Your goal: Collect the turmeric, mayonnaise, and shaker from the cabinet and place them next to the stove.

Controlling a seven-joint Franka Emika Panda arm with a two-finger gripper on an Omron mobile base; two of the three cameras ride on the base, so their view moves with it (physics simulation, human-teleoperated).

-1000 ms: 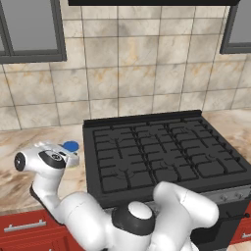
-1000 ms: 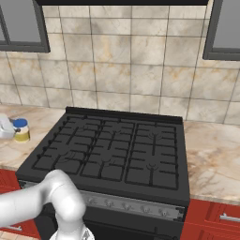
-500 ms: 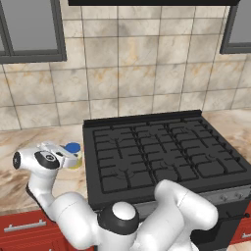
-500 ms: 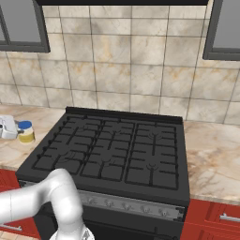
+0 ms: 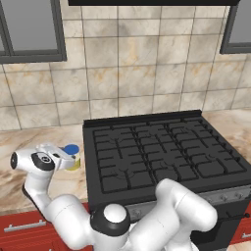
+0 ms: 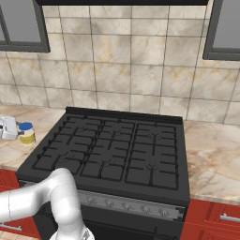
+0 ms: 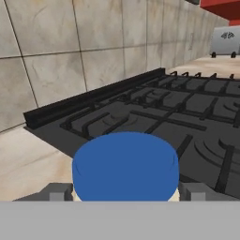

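The gripper (image 7: 125, 192) has its fingers (image 7: 56, 191) spread wide on either side of the mayonnaise (image 7: 125, 166); whether they press it I cannot tell. The jar stands upright on the counter (image 5: 29, 147) just left of the stove (image 5: 157, 152). Beyond the stove's far side a grey toaster oven (image 7: 226, 42) sits under a red cabinet (image 7: 224, 8).

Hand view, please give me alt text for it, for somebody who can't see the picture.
The blue lid of the mayonnaise sits close up between the gripper's two grey fingertips, which stand on either side of the jar. Beyond it the stove stretches away along a beige tiled wall, with a grey toaster oven on the far counter.
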